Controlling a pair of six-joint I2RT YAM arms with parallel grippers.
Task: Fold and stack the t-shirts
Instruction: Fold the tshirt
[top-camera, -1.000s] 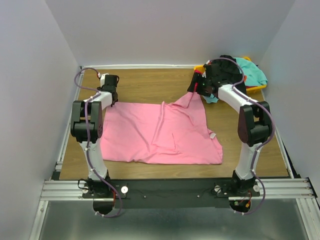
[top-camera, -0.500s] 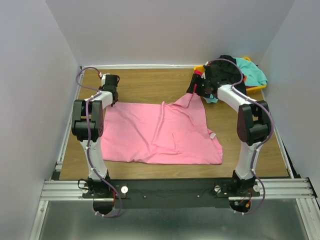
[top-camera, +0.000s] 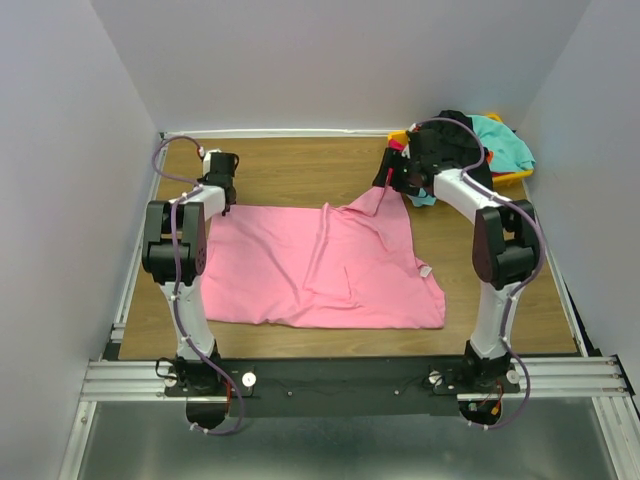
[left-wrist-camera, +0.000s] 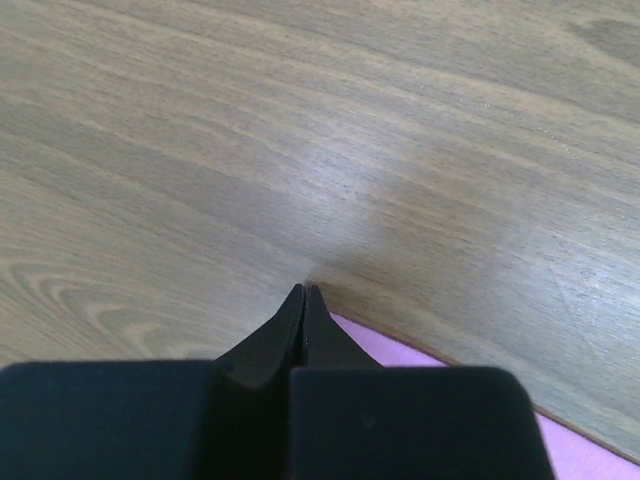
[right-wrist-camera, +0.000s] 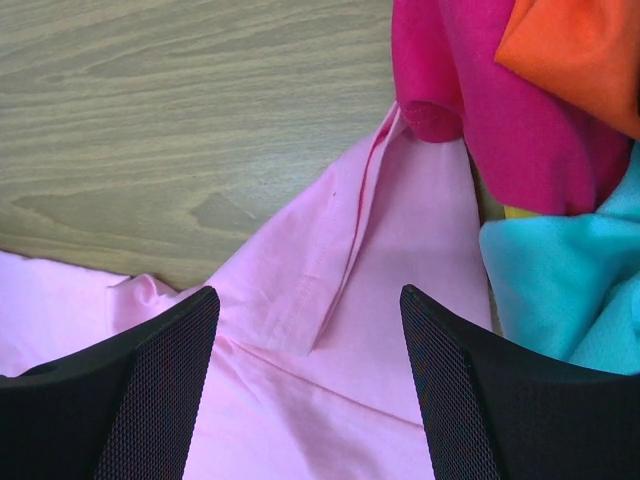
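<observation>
Cloth covered the near middle of the brown wood-grain tabletop (top-camera: 290, 170). It was a large bright pink t-shirt (top-camera: 320, 270), spread out almost flat between the two arms, with a long crease running up from its middle.

Farther back, at the shirt's far left corner, the left hand (left-wrist-camera: 303, 292) was down at the tabletop and clenched. Its two black fingers were pressed tip to tip right at the edge of the pink cloth. The wrist view showed the pink hem passing beside and under the fingers, but whether any cloth was pinched between them could not be told.

On the other side, the right hand (right-wrist-camera: 305, 300) hung released over the shirt's far right corner. Its black mesh-faced fingers stood wide apart, with a raised pink fold and its seam showing between them.

Just beyond that corner, a magenta t-shirt (right-wrist-camera: 460, 90) touched the pink cloth. An orange-red t-shirt (right-wrist-camera: 580, 50) lay against it, and a teal t-shirt (right-wrist-camera: 560, 290) lay close beside both. From above, these lay heaped with a black t-shirt (top-camera: 452, 120) in a yellow plastic bin (top-camera: 515, 178) at the far right corner of the tabletop, and the right arm partly hid the heap.
</observation>
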